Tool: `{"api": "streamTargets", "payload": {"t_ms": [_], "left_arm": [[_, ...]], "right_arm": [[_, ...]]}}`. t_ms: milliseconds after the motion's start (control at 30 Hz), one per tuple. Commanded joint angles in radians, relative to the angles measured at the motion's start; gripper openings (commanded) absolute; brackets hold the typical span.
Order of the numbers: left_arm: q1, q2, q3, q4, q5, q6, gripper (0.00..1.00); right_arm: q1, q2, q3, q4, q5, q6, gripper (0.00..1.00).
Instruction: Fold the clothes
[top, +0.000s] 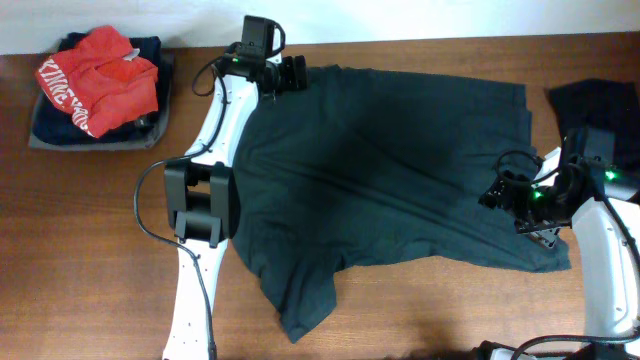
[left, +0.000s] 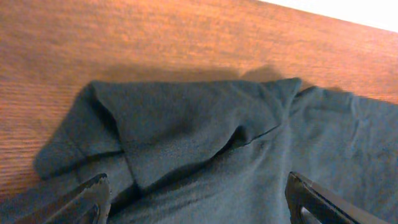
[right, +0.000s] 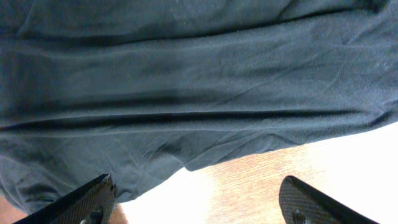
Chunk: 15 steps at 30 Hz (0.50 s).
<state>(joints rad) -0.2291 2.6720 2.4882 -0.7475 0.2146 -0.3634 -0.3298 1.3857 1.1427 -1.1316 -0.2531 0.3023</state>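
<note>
A dark teal T-shirt (top: 385, 170) lies spread across the wooden table. My left gripper (top: 292, 75) is open at the shirt's far left corner; the left wrist view shows its fingers (left: 198, 202) wide apart over a folded sleeve (left: 180, 134). My right gripper (top: 500, 195) is open over the shirt's right side. In the right wrist view its fingers (right: 199, 205) straddle the shirt's edge (right: 199, 93) and bare table. Neither gripper holds cloth.
A pile of folded clothes with a red garment (top: 98, 78) on top sits on a grey mat at the far left. Another dark garment (top: 600, 110) lies at the right edge. The left arm's forearm reaches in beside the shirt.
</note>
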Motion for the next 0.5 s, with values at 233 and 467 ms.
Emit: {"api": "streamTargets", "payload": {"t_ms": [233, 467], "left_arm": [[0.009, 0.068, 0.014, 0.031, 0.014, -0.043, 0.89], [0.009, 0.068, 0.014, 0.096, 0.019, -0.044, 0.89]], "right_arm": [[0.010, 0.004, 0.009, -0.020, 0.003, -0.011, 0.88], [0.010, 0.004, 0.009, -0.021, 0.003, -0.011, 0.88]]}}
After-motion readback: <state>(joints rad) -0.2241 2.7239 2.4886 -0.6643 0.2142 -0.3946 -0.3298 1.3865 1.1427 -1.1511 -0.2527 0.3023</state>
